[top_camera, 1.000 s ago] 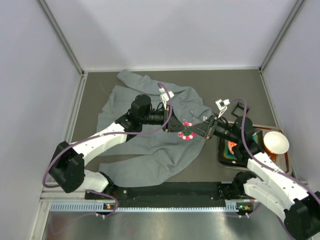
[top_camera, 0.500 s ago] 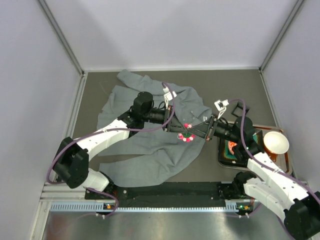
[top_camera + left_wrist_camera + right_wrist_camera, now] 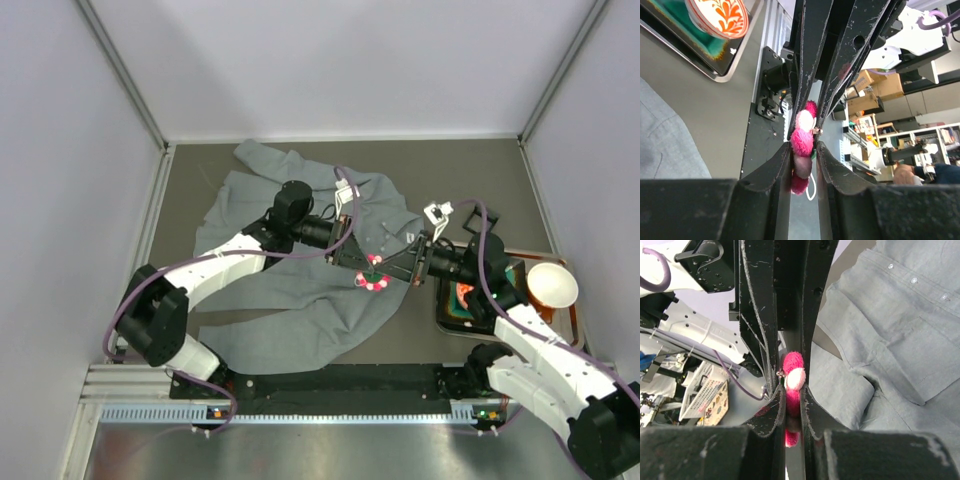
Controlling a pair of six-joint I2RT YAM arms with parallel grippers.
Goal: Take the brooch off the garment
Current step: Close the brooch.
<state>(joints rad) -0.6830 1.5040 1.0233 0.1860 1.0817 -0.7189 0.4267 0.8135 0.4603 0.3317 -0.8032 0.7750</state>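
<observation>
Both grippers have carried the brooch a little toward the near edge of the table over the last second, and the left arm has turned its gripper a little.

The left gripper comes at the brooch from the left and the right gripper from the right, so their tips meet nose to nose. In the left wrist view the pink petals sit squeezed between that gripper's own two fingers, with the other gripper's fingers closing on the same flower from the far side. The right wrist view shows the same: its fingers are drawn tight on the pink and pale petals. Both tools are therefore clamped on the brooch.

From above, the brooch hangs over the right-hand edge of the grey shirt. The wrist views show it in the air, with cloth lying below and to one side. Whether its pin is still caught in the fabric cannot be told.

On the right of the table stands a tray with a pale metal rim and a teal floor. In it lies a round dish, white with an orange leafy pattern. An orange cup with a white inside stands upright just to the right of the dish. Nothing can be made out inside it, and it stands within the same tray.
</observation>
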